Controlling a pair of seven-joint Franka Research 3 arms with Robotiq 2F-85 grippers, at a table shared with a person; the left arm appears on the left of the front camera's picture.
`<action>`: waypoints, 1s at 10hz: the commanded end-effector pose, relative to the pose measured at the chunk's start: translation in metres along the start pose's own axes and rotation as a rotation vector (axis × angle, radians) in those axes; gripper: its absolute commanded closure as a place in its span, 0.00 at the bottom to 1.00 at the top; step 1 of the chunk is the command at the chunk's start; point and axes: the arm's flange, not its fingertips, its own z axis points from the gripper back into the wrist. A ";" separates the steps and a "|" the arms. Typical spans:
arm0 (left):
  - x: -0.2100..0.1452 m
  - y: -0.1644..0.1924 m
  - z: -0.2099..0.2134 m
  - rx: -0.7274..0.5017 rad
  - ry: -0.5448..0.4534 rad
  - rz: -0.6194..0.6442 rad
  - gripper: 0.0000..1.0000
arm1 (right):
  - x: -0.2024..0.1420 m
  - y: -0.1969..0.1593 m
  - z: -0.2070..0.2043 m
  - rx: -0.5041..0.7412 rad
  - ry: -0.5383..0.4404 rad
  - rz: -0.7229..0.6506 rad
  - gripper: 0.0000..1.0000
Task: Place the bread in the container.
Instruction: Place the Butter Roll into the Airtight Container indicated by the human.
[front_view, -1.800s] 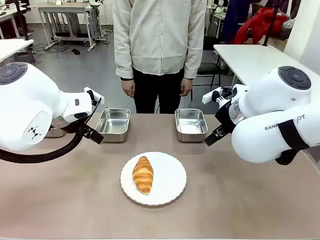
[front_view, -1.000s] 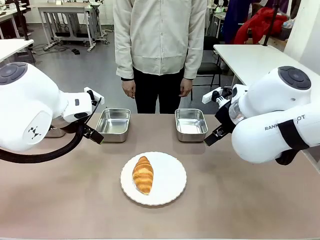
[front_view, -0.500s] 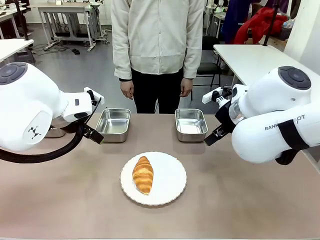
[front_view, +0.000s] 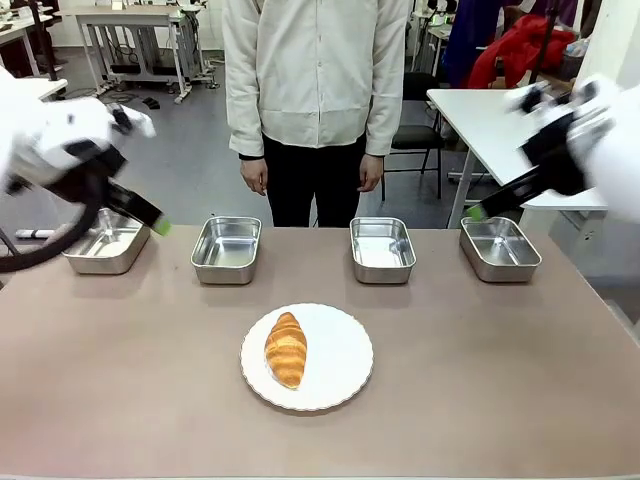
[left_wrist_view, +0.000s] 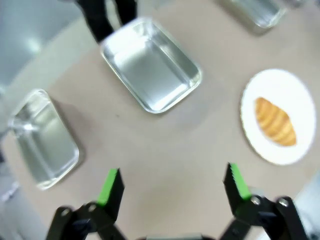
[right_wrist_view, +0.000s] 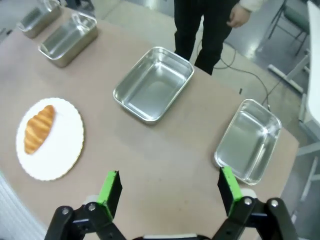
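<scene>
We face a brown table (front_view: 130, 400) in a workroom, with a grey floor (front_view: 170, 150) and a white table (front_view: 500, 115) behind it. 4 shiny steel containers stand in a row along the brown table's far side.

At the far left, the left pincer (left_wrist_view: 172, 181) hangs blurred above the table. In the left wrist view its jaws are spread wide with nothing between them, so it is released. In the front view 1 green fingertip (front_view: 160, 228) sits over the right rim of the 1st container (front_view: 105, 242). Just beside that stands the 2nd container (front_view: 227, 250).

The bread (front_view: 286, 349) lies on the left half of a round white plate (front_view: 345, 350), its long axis running from near to far. It is well apart from every container, nearer our side of the table, and sits between the 2nd and 3rd in line.

A person (front_view: 318, 80) in a cream jacket stands at the far edge, arms hanging.

To the right come the 3rd container (front_view: 382, 250) and the 4th container (front_view: 500, 248). The right pincer (right_wrist_view: 170, 181) hangs above the 4th one's left corner, jaws wide apart and released, grasping nothing.
</scene>
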 end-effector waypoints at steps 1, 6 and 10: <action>-0.005 0.058 0.029 -0.170 0.043 -0.117 0.00 | -0.012 -0.044 0.035 0.089 -0.019 0.043 0.00; -0.053 0.115 0.068 -0.198 -0.017 -0.210 0.00 | -0.037 -0.075 0.057 0.076 -0.038 0.014 0.00; -0.053 0.115 0.068 -0.198 -0.017 -0.210 0.00 | -0.037 -0.075 0.057 0.076 -0.038 0.014 0.00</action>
